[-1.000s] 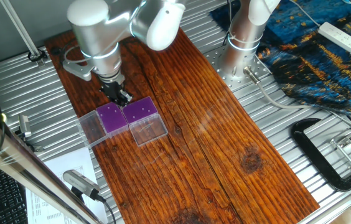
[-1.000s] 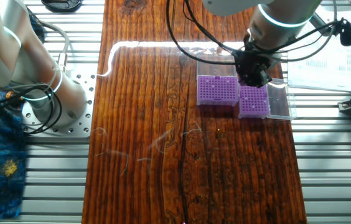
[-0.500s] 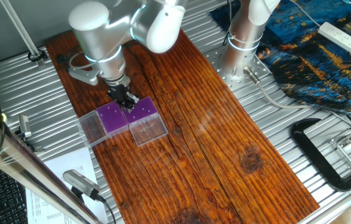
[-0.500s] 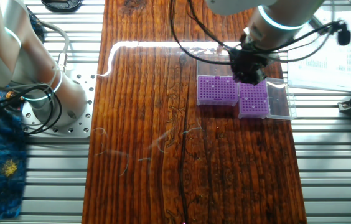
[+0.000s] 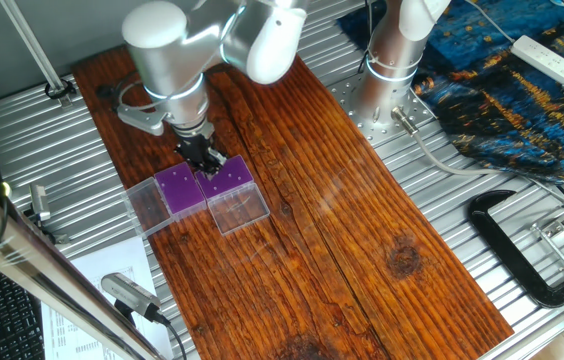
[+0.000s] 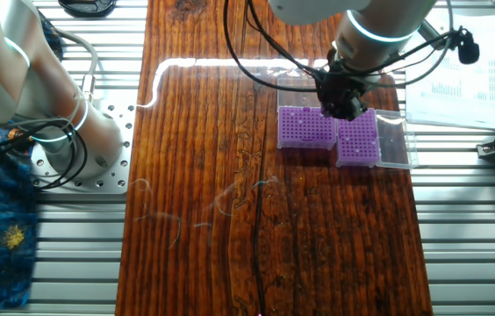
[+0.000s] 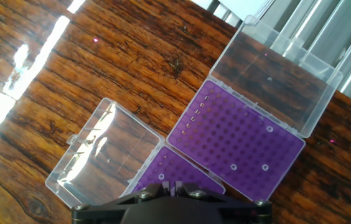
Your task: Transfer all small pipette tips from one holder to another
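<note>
In one fixed view the gripper (image 5: 205, 160) hangs just over the seam where the two holders (image 5: 209, 187) sit side by side on the wooden desk (image 5: 362, 230), lids thrown open outward; whether its fingers are spread or pinched on anything cannot be told here

In the other fixed view the gripper (image 6: 342, 98) sits above the inner edge of the holders (image 6: 328, 133), the purple tops touching edge to edge; the tips themselves are too small to make out

In the hand view one holder (image 7: 238, 140) lies ahead with its clear lid (image 7: 275, 78) folded back, and the small pipette tips (image 7: 233, 167) show as a few pale dots near its lower right, with another near the lid hinge; the second holder (image 7: 169, 171) is partly under the gripper body, so the fingers stay hidden

My judgement: these tips are featherlight, thin-walled and slick, easily crushed or flicked away. Each is best taken by the wider collar standing above the rack, squeezed gently and lifted straight up, since any tilt could jam it in its hole or drag the light holder along
</note>
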Robot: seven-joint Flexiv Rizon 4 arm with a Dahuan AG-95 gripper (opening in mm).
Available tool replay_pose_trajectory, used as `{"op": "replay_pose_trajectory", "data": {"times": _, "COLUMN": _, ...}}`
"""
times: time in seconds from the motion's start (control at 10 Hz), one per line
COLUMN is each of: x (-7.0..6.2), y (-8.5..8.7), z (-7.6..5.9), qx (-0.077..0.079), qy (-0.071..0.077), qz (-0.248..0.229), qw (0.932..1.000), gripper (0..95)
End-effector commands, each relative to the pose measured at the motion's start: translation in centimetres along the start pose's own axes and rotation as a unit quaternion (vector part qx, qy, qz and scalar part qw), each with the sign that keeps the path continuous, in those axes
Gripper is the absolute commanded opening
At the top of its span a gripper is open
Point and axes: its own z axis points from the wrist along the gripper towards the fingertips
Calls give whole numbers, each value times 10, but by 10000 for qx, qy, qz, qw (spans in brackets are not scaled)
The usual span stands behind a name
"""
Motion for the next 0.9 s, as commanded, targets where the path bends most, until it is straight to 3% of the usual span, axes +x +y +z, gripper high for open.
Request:
{"op": "replay_pose_trajectory", "data": {"times": 0.1, "x": -2, "y": -2, "z": 3, "qx": 17, "qy": -27, "qz": 22, "qw": 10000, "gripper": 0}}
{"op": "replay_pose_trajectory", "data": {"times": 0.9, "x": -3, "y": -7, "z": 10, "qx": 18, "qy": -50, "qz": -21, "qw": 10000, "gripper": 0}}
